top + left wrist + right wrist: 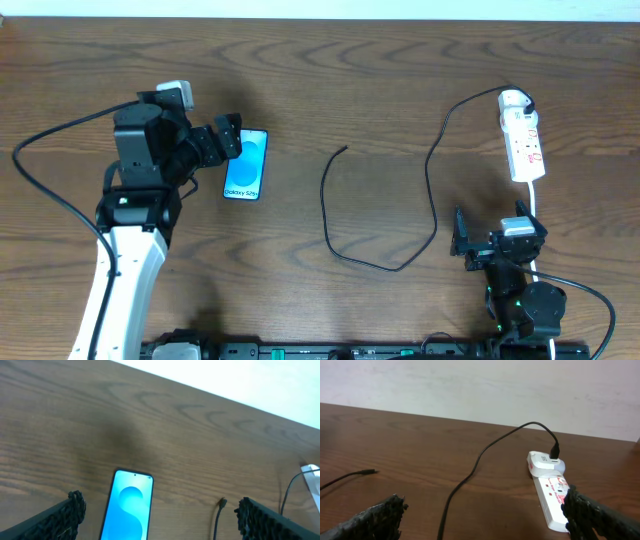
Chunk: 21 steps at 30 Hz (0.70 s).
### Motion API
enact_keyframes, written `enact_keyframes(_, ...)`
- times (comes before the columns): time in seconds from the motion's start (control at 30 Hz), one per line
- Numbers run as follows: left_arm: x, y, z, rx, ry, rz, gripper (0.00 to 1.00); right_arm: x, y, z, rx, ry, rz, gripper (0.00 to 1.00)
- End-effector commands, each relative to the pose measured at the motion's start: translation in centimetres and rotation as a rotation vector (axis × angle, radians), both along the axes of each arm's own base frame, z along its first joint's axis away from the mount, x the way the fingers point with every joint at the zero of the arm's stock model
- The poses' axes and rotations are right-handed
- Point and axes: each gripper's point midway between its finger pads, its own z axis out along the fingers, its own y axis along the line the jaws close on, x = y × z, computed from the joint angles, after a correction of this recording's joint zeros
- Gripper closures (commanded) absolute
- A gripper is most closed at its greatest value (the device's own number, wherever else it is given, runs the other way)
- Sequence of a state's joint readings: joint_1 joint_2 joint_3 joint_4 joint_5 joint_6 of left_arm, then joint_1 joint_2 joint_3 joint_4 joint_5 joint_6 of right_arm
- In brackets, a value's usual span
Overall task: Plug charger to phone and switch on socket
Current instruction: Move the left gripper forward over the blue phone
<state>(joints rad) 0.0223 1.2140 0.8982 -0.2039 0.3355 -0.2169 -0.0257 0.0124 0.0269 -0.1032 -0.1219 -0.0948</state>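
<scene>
The phone (246, 165) lies flat on the table with its blue screen up; it also shows in the left wrist view (127, 507). My left gripper (227, 140) is open, hovering by the phone's upper left end, and holds nothing. The charger cable (432, 190) runs from the socket in a loop to its free plug tip (344, 149) (222, 503), which lies right of the phone. The white socket (523, 135) lies at the far right, with the charger's adapter in its far end (546, 462). My right gripper (460, 240) is open and empty, below the socket.
The socket's white cord (535, 198) runs from the socket toward the right arm's base. The charger cable loops across the middle of the brown wooden table (380, 90). A black cable (50, 190) trails from the left arm at the left edge.
</scene>
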Motion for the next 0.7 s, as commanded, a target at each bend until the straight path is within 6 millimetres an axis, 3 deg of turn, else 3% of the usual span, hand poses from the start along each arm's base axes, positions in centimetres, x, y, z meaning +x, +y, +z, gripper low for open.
enact_keyframes(0.0,0.84,-0.11,0.86,-0.01,-0.014,0.0,0.02,-0.01,0.17,-0.06,0.011,-0.002,0.005,0.01)
enact_keyframes(0.67,1.1,0.73,0.49,0.022,-0.008,0.039,0.01,-0.01,0.18,-0.06,0.011,-0.001,0.005,0.01)
